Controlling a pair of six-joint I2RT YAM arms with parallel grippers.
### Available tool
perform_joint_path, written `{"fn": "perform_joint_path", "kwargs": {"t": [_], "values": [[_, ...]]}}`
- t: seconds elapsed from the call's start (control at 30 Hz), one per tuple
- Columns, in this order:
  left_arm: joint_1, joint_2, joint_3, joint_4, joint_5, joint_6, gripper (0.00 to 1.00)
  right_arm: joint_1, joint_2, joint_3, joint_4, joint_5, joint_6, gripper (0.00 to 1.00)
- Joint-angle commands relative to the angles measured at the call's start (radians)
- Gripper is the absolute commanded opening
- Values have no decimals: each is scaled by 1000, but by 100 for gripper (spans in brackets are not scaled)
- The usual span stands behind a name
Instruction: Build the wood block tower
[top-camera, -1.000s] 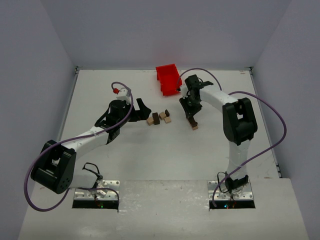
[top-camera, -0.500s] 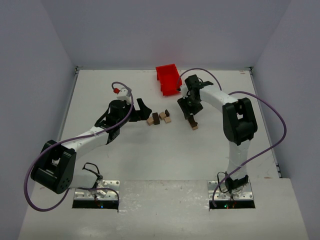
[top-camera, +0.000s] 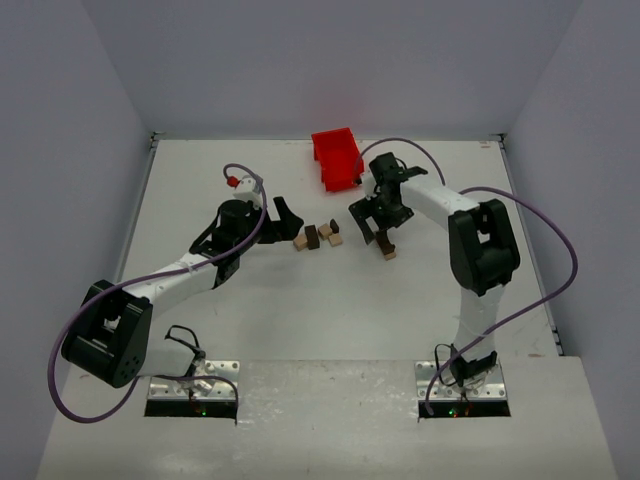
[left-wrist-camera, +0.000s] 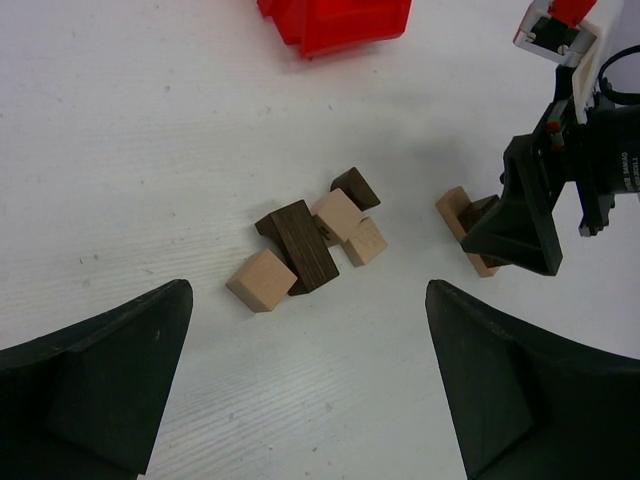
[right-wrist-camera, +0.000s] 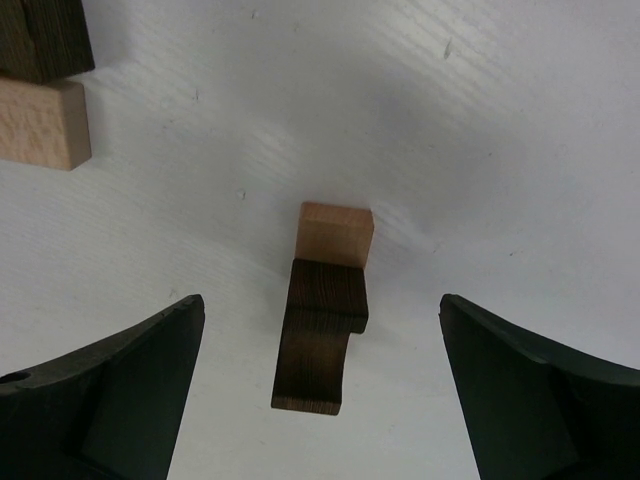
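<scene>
The wood block tower (right-wrist-camera: 322, 330) is a dark brown block resting on a pale tan block (right-wrist-camera: 337, 232). It stands on the white table right of the middle (top-camera: 387, 250). My right gripper (right-wrist-camera: 320, 305) is open, a finger on each side of the tower and neither touching it. In the top view that gripper (top-camera: 375, 224) hangs just above the stack. The left wrist view shows the tower (left-wrist-camera: 462, 218) half hidden behind a right finger (left-wrist-camera: 525, 215). My left gripper (left-wrist-camera: 308, 298) is open and empty, just short of the loose blocks (left-wrist-camera: 305, 245).
Several loose tan and dark blocks (top-camera: 318, 236) lie in a cluster left of the tower. A red plastic bin (top-camera: 337, 158) sits tipped at the back centre, close behind the right arm. Grey walls enclose the table on three sides.
My right gripper has gone from shut on the dark brown block to wide open, leaving it on the tan block. The left arm has not moved.
</scene>
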Motion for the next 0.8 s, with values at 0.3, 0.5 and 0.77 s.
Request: {"fn": "perform_joint_path", "kwargs": {"t": [0.3, 0.5, 0.77], "values": [[-5, -41, 74, -131, -129, -92, 100, 136, -369, -282, 282, 36, -20, 99], [-5, -37, 95, -217, -244, -170, 100, 212, -407, -361, 412, 58, 133, 99], [-5, -55, 92, -269, -257, -212, 100, 392, -217, -324, 573, 221, 262, 99]]}}
